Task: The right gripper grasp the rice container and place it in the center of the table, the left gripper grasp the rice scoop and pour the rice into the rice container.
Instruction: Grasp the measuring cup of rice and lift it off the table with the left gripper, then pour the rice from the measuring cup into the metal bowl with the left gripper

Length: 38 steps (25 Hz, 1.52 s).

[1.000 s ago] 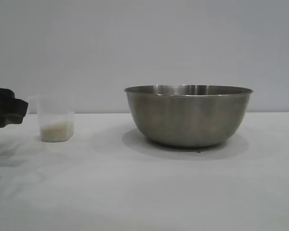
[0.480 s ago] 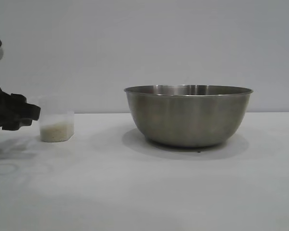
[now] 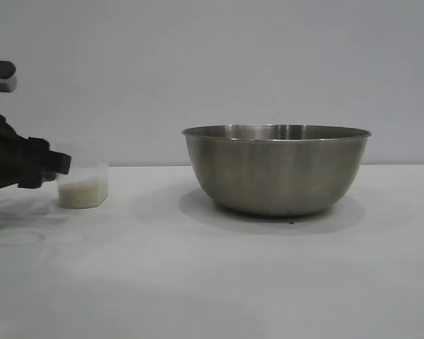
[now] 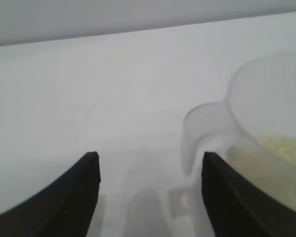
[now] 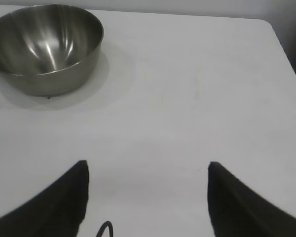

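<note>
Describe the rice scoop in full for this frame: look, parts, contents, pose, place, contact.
The rice scoop is a small translucent plastic cup with a side handle at its rim. It stands upright on the white table, well apart from the steel rice container, toward the left arm's side. A low layer of white rice covers its bottom. The left gripper is open right at the handle, which lies between the fingers; actual contact cannot be judged.

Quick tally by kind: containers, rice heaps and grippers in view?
Containers: 2, the rice container and the rice scoop
Rice heaps: 1, the rice inside the scoop
Grippers: 2, the left gripper and the right gripper, both open
Total: 5
</note>
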Each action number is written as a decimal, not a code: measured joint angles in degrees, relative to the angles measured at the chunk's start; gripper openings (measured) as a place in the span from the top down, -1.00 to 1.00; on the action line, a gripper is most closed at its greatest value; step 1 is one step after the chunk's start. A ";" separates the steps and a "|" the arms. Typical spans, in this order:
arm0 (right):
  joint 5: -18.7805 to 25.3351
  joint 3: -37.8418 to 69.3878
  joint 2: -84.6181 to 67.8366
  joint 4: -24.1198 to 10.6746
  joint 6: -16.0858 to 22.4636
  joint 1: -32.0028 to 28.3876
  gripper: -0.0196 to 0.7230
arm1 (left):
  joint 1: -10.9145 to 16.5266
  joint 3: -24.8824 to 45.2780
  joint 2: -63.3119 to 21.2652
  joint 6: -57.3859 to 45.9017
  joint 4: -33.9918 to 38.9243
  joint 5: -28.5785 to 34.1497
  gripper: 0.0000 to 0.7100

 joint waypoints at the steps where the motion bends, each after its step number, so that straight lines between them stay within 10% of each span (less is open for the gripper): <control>1: 0.00 0.00 0.00 0.00 0.00 0.00 -0.34 | 0.00 -0.50 0.00 0.09 0.00 0.00 -0.21; 5: 0.00 0.00 0.00 0.00 0.00 0.00 -0.34 | 0.36 -2.96 0.73 0.73 0.27 0.00 -0.21; 13: 0.00 0.00 0.00 0.00 0.00 0.00 -0.34 | 3.04 -5.80 2.23 0.63 9.22 0.00 1.00; 28: 0.00 0.00 0.00 0.00 0.04 0.00 -0.34 | 3.04 -15.61 -8.04 7.75 32.36 1.46 1.00; 38: 0.00 0.00 0.00 0.00 0.04 0.00 -0.34 | -3.69 -33.30 -9.11 20.71 56.23 21.94 1.00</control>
